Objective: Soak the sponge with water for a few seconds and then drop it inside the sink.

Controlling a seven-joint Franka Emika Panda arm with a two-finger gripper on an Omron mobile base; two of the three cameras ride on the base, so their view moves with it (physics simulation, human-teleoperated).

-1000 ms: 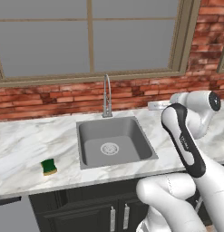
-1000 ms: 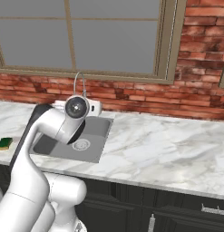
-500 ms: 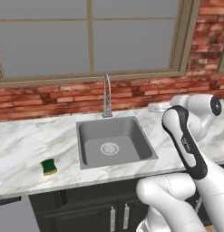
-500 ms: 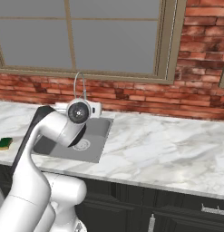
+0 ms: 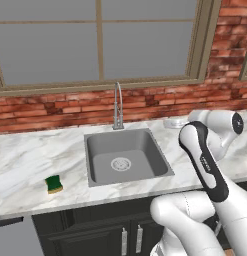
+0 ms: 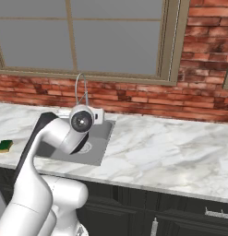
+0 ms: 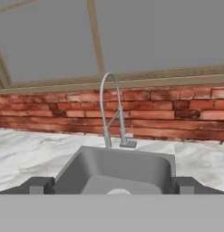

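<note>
While its jaws stand wide apart with nothing between them, the claw (image 7: 111, 185) faces the sink (image 7: 145, 165) just ahead, tap (image 7: 109, 108) beyond; the sponge (image 5: 54, 184) lies well off left near the counter's (image 5: 25, 165) front edge.

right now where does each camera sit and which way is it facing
Left base view: behind the arm's left, facing forward and down at the sink, tap and sponge; arm at lower right.
Right base view: behind its right, same counter; arm at lower left, hiding part of the sink.
Hand view: on the hand, facing the tap and window; gripper open.
All three share sink and tap.
</note>
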